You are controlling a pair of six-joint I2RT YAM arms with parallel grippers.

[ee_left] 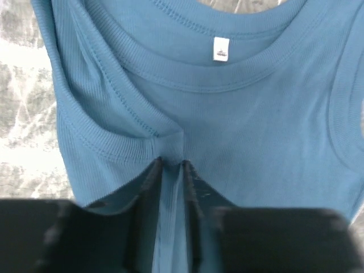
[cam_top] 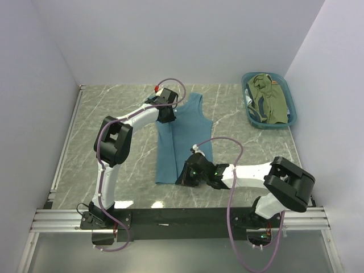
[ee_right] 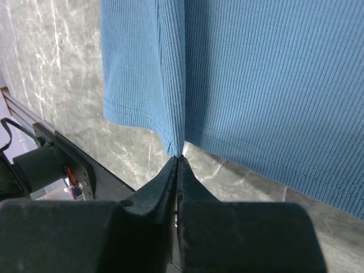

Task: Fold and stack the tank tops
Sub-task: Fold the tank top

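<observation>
The teal-blue tank top [cam_top: 190,133] lies on the marble table with its left side folded over toward the middle. My left gripper [cam_top: 166,114] is slightly open at the top's folded armhole edge [ee_left: 170,149], near the neckline with its white label [ee_left: 220,48]. My right gripper [cam_top: 187,176] is shut on the folded bottom hem corner [ee_right: 177,149] of the same top [ee_right: 256,85]. The olive-green tank top [cam_top: 273,99] lies in the basket. The striped top shows only as a sliver [cam_top: 254,108] under the olive one.
A teal plastic basket [cam_top: 289,94] stands at the back right by the wall. The black rail [cam_top: 182,219] runs along the near edge; part of it shows in the right wrist view [ee_right: 51,165]. Walls close in on both sides.
</observation>
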